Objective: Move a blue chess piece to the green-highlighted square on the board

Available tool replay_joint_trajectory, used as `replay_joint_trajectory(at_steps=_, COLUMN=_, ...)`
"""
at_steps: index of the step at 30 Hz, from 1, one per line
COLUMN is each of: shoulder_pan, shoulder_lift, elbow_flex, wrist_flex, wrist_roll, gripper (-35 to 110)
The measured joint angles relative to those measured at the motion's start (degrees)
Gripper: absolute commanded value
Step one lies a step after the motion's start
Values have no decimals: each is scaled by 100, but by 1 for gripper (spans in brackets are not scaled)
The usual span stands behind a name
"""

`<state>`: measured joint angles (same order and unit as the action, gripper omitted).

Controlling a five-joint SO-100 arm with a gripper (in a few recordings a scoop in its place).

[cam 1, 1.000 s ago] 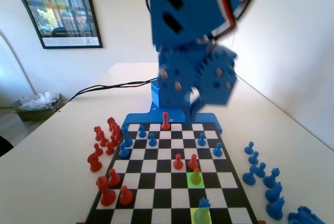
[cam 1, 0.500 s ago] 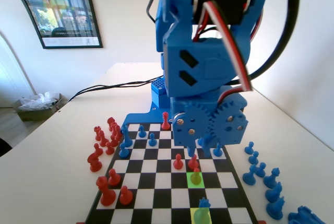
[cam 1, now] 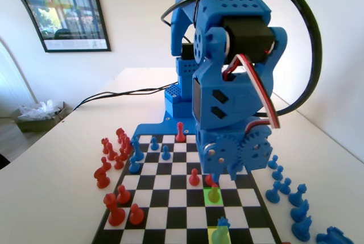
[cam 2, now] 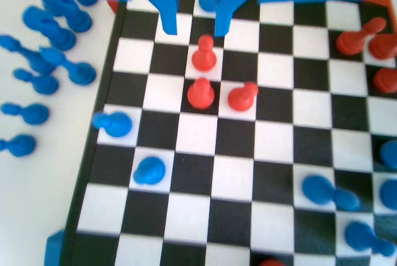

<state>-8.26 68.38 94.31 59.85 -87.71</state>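
The blue chess piece (cam 1: 223,222) with the jagged top stands on the pale yellow-green square at the near edge of the board (cam 1: 149,127). Two rows beyond it glows the green-highlighted square (cam 1: 213,195), where a small pawn stands. My gripper (cam 1: 223,177) hangs low just behind that square, above two red pawns (cam 1: 194,176). In the wrist view the gripper (cam 2: 195,30) is nearly shut with nothing between its fingers. Three red pawns (cam 2: 203,54) sit right below the jaws. A blue shape (cam 2: 205,0) beside the right jaw looks like the blue chess piece, partly hidden.
Several captured blue pieces (cam 1: 287,190) lie on the table right of the board, several red ones (cam 1: 114,153) on its left. Blue pawns (cam 1: 165,152) fill the far rows and a red piece (cam 1: 180,132) stands at the far edge. Red pieces (cam 1: 115,207) stand near left.
The arm has swung forward and down, bringing the gripper from high over the far rows to low above the red pawns mid-board. No piece has moved.
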Motion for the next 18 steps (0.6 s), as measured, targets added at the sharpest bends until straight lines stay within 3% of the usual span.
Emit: replay_joint_trajectory(at_steps=18, shoulder_pan=132, shoulder_lift=-132, elbow_flex=114, wrist_flex=-272, wrist_roll=0, gripper=10)
